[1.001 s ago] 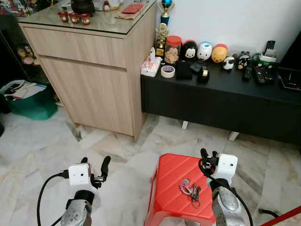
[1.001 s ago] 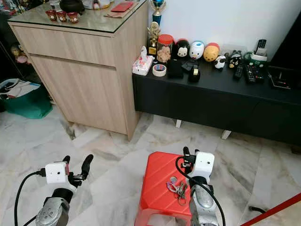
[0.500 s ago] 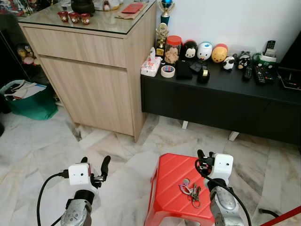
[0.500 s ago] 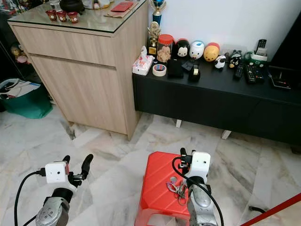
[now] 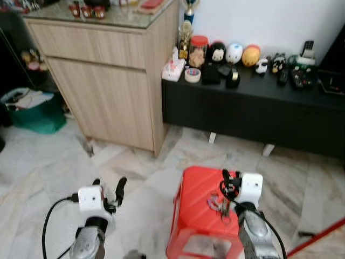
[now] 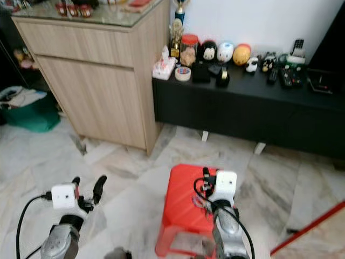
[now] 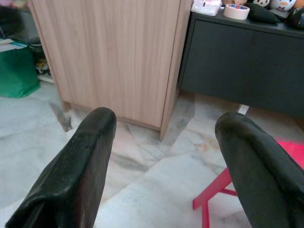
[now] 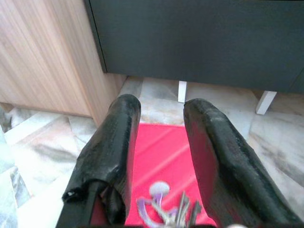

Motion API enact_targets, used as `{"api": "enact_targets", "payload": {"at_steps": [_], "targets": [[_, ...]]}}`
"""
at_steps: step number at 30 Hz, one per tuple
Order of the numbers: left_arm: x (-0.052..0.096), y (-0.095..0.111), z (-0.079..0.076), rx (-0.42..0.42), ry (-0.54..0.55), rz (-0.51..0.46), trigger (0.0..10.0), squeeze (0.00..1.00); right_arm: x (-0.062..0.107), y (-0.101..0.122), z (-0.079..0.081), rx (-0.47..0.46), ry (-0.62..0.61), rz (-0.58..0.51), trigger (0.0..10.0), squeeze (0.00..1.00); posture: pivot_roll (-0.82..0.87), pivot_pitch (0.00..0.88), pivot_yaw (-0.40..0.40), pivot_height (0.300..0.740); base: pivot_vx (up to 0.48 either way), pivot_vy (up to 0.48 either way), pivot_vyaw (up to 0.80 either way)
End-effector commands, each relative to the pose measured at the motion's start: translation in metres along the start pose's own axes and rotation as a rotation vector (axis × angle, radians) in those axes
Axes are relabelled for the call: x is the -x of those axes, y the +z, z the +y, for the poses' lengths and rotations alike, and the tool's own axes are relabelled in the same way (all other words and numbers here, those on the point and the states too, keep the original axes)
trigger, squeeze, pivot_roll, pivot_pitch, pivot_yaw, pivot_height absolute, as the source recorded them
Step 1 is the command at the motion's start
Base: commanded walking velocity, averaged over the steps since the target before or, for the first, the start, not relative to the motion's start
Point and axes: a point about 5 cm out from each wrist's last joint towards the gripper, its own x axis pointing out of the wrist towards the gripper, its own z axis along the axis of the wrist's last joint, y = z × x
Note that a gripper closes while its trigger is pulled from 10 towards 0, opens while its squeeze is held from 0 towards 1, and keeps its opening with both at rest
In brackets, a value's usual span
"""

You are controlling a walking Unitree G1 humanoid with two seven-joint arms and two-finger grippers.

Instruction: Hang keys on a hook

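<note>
1 bunch of keys point(image 5: 218, 205) lies on the red stool point(image 5: 191, 218), toward the stool's right edge and roughly midway between its front and back edges — not yet lifted. The right gripper point(image 8: 161, 156) hangs just above the stool with its 2 black fingers point(image 8: 111, 147) parted; in the right wrist view the keys sit low between them, at the fingers' base, but the fingers point forward above the bunch without closing on it. No finger touches the metal. The left gripper point(image 7: 164, 156) is released too, its 2 fingers spread wide over the marble floor point(image 5: 48, 162) to the left of the stool, holding nothing and aimed toward the wooden cabinet point(image 5: 108, 81).

By my reading the task is at its very start: the approach to the keys is nearly made, the grasp is not. What is left is nearly everything — closing on the bunch, lifting it, carrying it and hanging it. No hook can be made out; behind the stool there is the black low bench point(image 5: 253, 102) with its row of small figurines and remotes, beside the cabinet.
</note>
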Motion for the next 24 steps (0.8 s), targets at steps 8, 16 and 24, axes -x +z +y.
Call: {"api": "enact_targets", "payload": {"at_steps": [8,16,24], "targets": [[-0.0008,-0.0016,-0.0036,-0.001,-0.013,0.027,10.0,0.00,0.0015,-0.0050,0.0009,-0.005,0.013,0.027,10.0,0.00,0.09,0.075,-0.020,0.644,0.000,0.000,0.00],[-0.0040,0.0000,-0.0071,0.015,-0.030,0.031,10.0,0.00,0.0024,-0.0089,0.0029,0.001,0.023,0.047,10.0,0.00,0.09,0.068,-0.019,0.644,0.000,0.000,0.00],[-0.0042,-0.0004,-0.0078,0.020,-0.044,0.038,10.0,0.00,0.0024,-0.0100,0.0044,0.014,0.033,0.054,10.0,0.00,0.09,0.055,-0.016,0.644,0.069,0.000,0.00]]}}
